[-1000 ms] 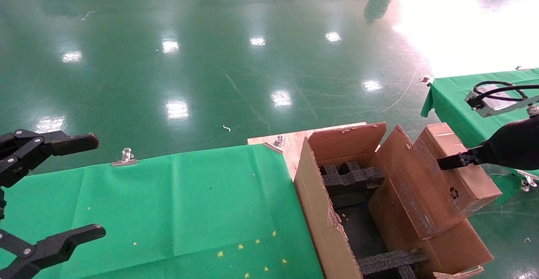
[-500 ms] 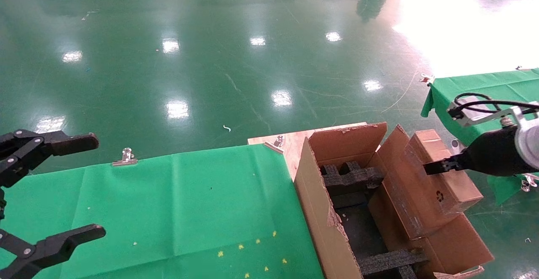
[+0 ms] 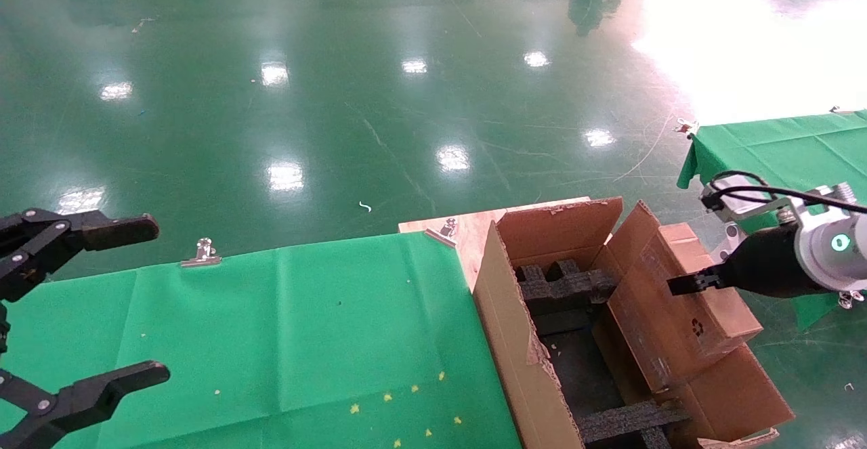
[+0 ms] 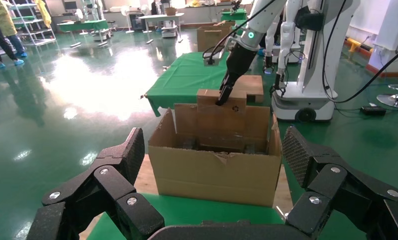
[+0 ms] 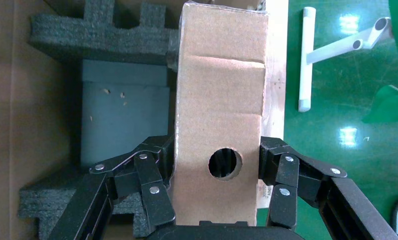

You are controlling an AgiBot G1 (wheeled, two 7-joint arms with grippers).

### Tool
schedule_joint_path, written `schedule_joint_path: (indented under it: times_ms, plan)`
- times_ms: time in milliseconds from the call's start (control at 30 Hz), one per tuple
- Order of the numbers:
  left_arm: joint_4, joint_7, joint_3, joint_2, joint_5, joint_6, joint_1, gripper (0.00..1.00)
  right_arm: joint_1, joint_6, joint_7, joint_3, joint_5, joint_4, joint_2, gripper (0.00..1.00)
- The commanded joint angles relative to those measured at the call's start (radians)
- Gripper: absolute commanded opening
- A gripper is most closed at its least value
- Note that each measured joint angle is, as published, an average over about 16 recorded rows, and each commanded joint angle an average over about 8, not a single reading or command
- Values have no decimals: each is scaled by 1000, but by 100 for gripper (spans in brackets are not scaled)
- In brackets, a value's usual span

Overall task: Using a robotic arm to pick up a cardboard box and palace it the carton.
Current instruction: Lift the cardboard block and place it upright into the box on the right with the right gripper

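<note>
- The cardboard box (image 3: 684, 300), small, brown and taped, has moved closer to the carton (image 3: 535, 368) over the last second and now hangs tilted over the carton's right side.
- The right tool (image 3: 681, 283) clamps the cardboard box between its fingers (image 5: 154, 192), carried by the white robotic arm (image 3: 823, 249) with its green light ring.
- Judged from this, the carry is nearly done; lowering between the carton's black foam blocks (image 3: 562, 283) remains.
- The left tool (image 3: 101, 307) stays spread wide, empty, well apart from the carton, above the green-covered table (image 3: 305, 334).
- Beyond the carton lies glossy green floor (image 3: 339, 97); the left wrist view shows a workshop behind it.
</note>
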Motion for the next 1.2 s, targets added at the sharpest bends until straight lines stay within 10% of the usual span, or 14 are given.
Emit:
schedule_joint_path:
  times_ms: [33, 1200]
  plan:
    - [0, 0, 0, 0, 0, 0, 0, 100, -9, 7, 7, -5, -4, 0, -5, 0]
    - [0, 0, 0, 0, 0, 0, 0, 100, -137, 110, 24, -61, -40, -76, -94, 0]
